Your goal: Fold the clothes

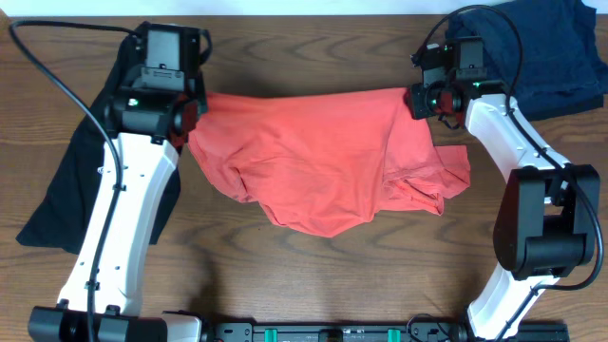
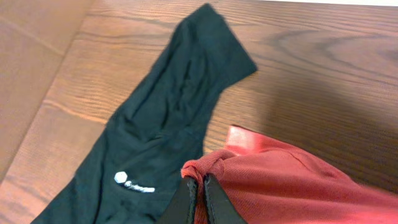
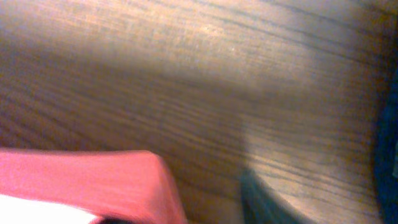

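A red shirt (image 1: pixel 323 161) lies crumpled across the middle of the table, its top edge running between both grippers. My left gripper (image 1: pixel 193 119) is shut on the shirt's left corner; in the left wrist view the jaws (image 2: pixel 200 190) pinch bunched red fabric (image 2: pixel 292 183). My right gripper (image 1: pixel 416 100) is open beside the shirt's right corner. The right wrist view is blurred and shows the red cloth (image 3: pixel 93 180) at the bottom left; the fingers are hard to make out.
A black garment (image 1: pixel 57 199) with a small white logo (image 2: pixel 134 183) lies at the left under my left arm. A navy garment (image 1: pixel 551 47) lies at the far right corner and shows at the right wrist view's edge (image 3: pixel 388 155). The table is dark wood.
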